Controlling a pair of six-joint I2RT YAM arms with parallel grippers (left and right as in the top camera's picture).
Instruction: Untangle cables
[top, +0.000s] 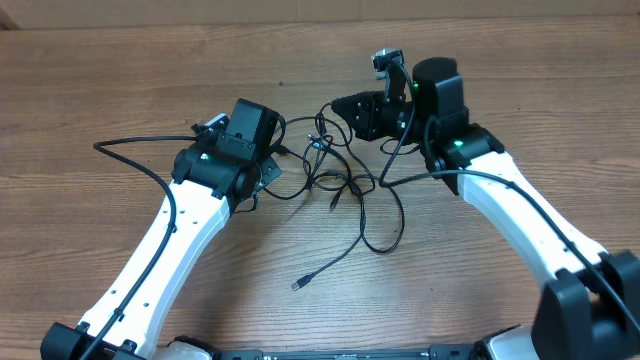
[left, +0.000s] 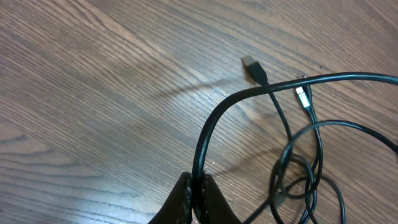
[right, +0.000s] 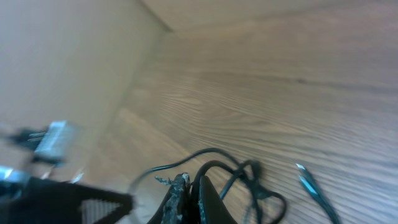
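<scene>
The cables (top: 345, 183) are thin black cords looped together on the wooden table between my two arms. One loose end with a small plug (top: 298, 285) trails toward the front. My left gripper (top: 268, 168) sits at the left side of the tangle. In the left wrist view it (left: 198, 182) is shut on one black cord (left: 205, 130) that arches up and to the right over two plug tips (left: 252, 65). My right gripper (top: 340, 108) is at the tangle's back edge. In the blurred right wrist view it (right: 191, 184) is shut on another cord (right: 217, 167).
A thicker black wire (top: 130, 150) from the left arm curves over the table at the left. A pale wall (right: 68, 74) rises close behind the right gripper. Bare wooden tabletop (top: 450, 290) lies in front of the tangle.
</scene>
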